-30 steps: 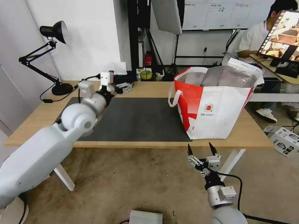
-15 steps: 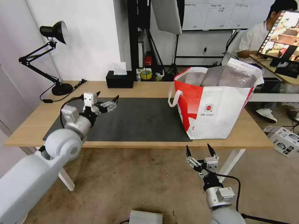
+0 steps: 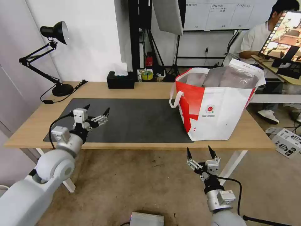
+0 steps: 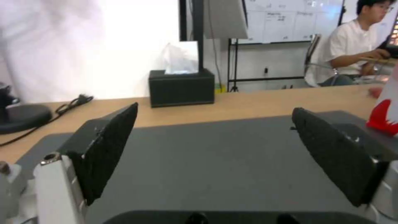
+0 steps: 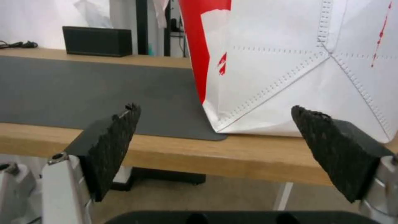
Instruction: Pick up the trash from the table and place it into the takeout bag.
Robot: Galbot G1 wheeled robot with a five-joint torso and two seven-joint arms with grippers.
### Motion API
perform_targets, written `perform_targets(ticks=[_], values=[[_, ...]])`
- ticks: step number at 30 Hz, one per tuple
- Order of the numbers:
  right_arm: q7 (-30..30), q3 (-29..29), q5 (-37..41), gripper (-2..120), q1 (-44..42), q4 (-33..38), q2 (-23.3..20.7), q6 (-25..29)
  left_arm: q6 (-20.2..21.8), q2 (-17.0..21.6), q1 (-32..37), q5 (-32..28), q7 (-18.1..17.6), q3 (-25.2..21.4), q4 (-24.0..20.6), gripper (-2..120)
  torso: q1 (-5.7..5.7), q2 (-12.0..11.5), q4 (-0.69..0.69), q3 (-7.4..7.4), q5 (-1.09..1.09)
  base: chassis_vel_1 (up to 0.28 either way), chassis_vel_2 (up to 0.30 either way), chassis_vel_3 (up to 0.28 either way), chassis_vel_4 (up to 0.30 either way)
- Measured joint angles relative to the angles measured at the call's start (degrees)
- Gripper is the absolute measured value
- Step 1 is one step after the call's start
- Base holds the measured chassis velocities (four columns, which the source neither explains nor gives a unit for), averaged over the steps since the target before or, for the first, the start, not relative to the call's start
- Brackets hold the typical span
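The takeout bag (image 3: 219, 110), boxy, white and red with foil lining, stands open on the right end of the light-wood table (image 3: 150, 89). The trash is out of view; the dark grey mat (image 3: 141, 121) lies bare. My left gripper (image 3: 97, 109) hovers open over the mat's front left part, nothing between its fingers. In the left wrist view the left gripper (image 4: 215, 109) points across the mat at the back edge. My right gripper (image 3: 199, 150) is open below the table's front edge, in front of the bag. The right wrist view has the right gripper (image 5: 215, 108) facing the bag's lower corner (image 5: 298, 62).
A black tissue box (image 3: 120, 82) sits at the table's back edge. A black desk lamp (image 3: 59, 89) stands at the back left with its cable trailing. On the floor lie a cardboard box (image 3: 287, 141) at right and a grey unit (image 3: 146, 219) near me.
My left arm has drawn back and down from near the tissue box to the mat's front left, gripper still open. The right gripper has sunk slightly.
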Motion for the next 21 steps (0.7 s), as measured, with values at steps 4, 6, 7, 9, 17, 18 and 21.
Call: perform_targets(ticks=[4,6,7,9,17,18,21], values=[[0.0,0.17,-0.32,92,-0.39,0.08,0.1,0.11,-1.8,-2.35,3.69,2.67,0.71,-1.97,0.17,100,0.0,0.0,-0.01,0.01,0.0,0.0,0.0,0.0,0.0],[0.0,0.46,-0.52,92,-0.6,0.1,0.19,0.19,-3.0,-4.43,5.76,4.68,1.38,-3.73,0.49,100,0.0,0.0,-0.01,0.01,0.0,0.0,0.0,0.0,0.0],[0.0,0.46,-0.52,92,-0.6,0.1,0.19,0.19,-3.0,-4.43,5.76,4.68,1.38,-3.73,0.49,100,0.0,0.0,-0.01,0.01,0.0,0.0,0.0,0.0,0.0],[0.0,0.65,-0.62,92,-0.76,0.1,0.29,0.23,-4.71,-6.65,7.86,7.13,2.25,-5.36,1.08,100,0.0,0.0,-0.01,0.0,0.0,0.0,0.0,0.0,0.0],[0.02,1.18,-0.95,95,-1.14,-0.04,0.89,0.3,-8.11,-11.72,12.23,11.89,3.82,-7.78,1.89,100,0.0,0.0,0.0,0.0,0.0,0.0,0.0,0.0,0.0],[0.02,1.18,-0.95,95,-1.14,-0.04,0.89,0.3,-8.11,-11.72,12.23,11.89,3.82,-7.78,1.89,100,0.0,0.0,0.0,0.0,0.0,0.0,0.0,0.0,0.0],[0.03,1.56,-1.12,95,-1.45,-0.06,1.28,0.37,-9.74,-13.15,13.67,13.68,4.37,-8.36,2.32,100,0.0,0.0,-0.01,0.0,0.01,0.0,0.0,0.0,0.0]])
